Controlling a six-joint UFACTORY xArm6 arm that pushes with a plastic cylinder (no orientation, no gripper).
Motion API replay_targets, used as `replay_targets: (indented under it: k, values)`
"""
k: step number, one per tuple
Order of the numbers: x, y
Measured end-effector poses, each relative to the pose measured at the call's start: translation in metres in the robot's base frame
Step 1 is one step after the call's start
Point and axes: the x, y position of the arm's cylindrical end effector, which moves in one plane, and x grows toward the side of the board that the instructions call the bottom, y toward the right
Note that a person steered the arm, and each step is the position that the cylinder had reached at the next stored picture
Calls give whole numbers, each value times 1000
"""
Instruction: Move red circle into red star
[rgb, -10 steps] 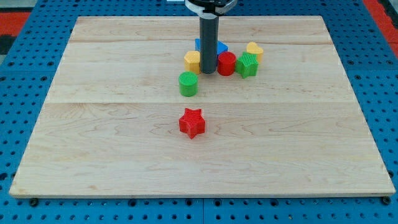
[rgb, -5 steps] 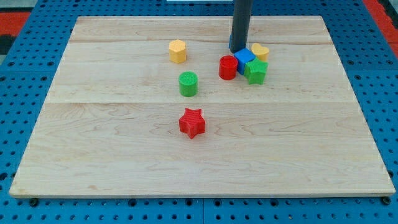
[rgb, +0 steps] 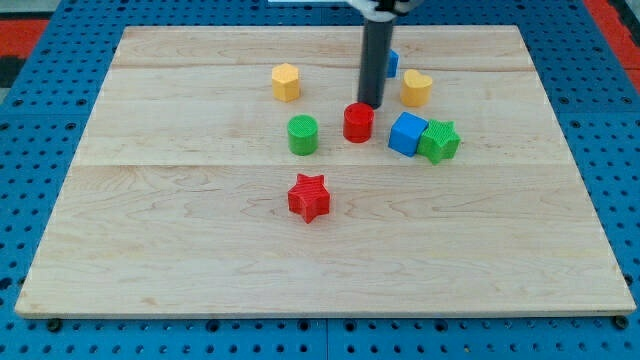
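Observation:
The red circle (rgb: 358, 122) is a short red cylinder a little above the board's middle. The red star (rgb: 309, 197) lies below it and to its left, well apart from it. My tip (rgb: 371, 104) stands just above the red circle, at its upper right edge, touching or nearly touching it. The dark rod rises from there to the view's top.
A green cylinder (rgb: 303, 134) sits left of the red circle. A yellow hexagon (rgb: 286, 81) lies upper left. A blue cube (rgb: 407, 133) and a green star (rgb: 439, 141) sit to the right, a yellow heart (rgb: 416, 87) above them. A blue block (rgb: 392, 63) peeks out behind the rod.
My tip came down from the top of the cluster to just above the red circle. The red circle slid down and left; the blue cube and green star slid down and right.

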Motion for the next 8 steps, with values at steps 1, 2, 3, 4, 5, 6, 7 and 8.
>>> replay_targets:
  k: [1, 2, 3, 4, 5, 6, 7, 8]
  values:
    - [42, -28]
    - [75, -32]
    - [75, -31]
    - [75, -27]
    - [72, -10]
    - [72, 9]
    - [88, 11]
    - [112, -23]
